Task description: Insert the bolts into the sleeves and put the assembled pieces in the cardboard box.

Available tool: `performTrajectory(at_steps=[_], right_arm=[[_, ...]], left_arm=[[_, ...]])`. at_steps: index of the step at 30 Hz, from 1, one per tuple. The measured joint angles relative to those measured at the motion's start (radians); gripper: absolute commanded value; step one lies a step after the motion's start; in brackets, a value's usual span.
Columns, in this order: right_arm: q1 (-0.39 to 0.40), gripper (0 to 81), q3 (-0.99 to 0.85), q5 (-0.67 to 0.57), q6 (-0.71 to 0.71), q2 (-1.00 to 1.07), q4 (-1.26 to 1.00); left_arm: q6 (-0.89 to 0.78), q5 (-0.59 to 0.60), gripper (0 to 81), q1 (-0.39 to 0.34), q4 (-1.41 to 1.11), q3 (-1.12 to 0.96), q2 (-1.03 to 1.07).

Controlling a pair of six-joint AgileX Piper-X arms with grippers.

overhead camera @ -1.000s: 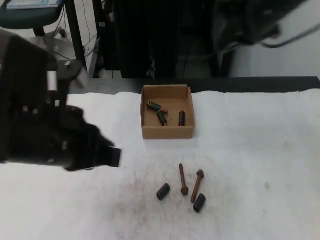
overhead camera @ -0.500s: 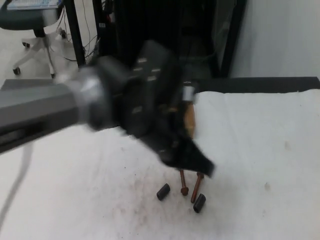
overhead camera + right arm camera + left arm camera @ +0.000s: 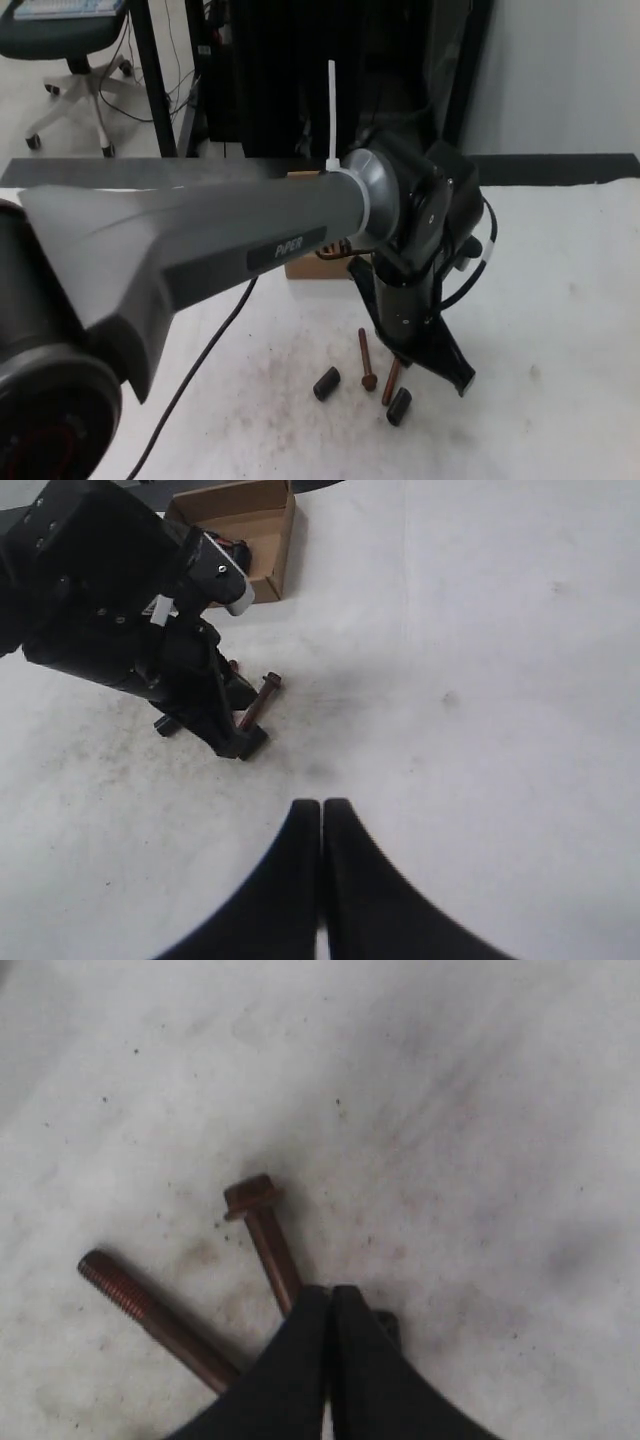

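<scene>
High view: left gripper hangs over the bolts, sleeves beside them. Left wrist view: its fingers, pressed together, cover one bolt's shank; unspread, they could shove it aside. Right wrist view: right gripper also closed, cardboard box far beyond

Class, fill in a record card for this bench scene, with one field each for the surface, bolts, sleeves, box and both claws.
Surface: white cloth
Bolts: two, loose on the cloth, side by side
Sleeves: two, black, loose near the bolts
Box: cardboard, beyond the bolts, pieces inside
Left claw: shut, tips over one bolt's shaft
Right claw: shut, above bare cloth, holding nothing
</scene>
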Motion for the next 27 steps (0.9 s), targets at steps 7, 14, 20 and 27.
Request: performTrajectory(at_steps=[7,14,20,27], right_arm=[[0.000,0.6,0.000,0.000,-0.007,0.000,0.001],[0.000,0.6,0.000,0.001,-0.014,0.000,-0.003],[0.000,0.6,0.000,0.001,-0.014,0.000,-0.028],[0.000,0.6,0.000,0.001,-0.014,0.000,-0.028]], left_arm=[[0.000,-0.038,0.2,0.000,-0.083,-0.003,0.000],[-0.023,-0.025,29.3,0.000,-0.039,-0.003,0.000],[-0.116,-0.023,35.4,0.000,-0.033,-0.006,0.023],[-0.172,-0.019,35.4,0.000,-0.026,-0.006,0.067]])
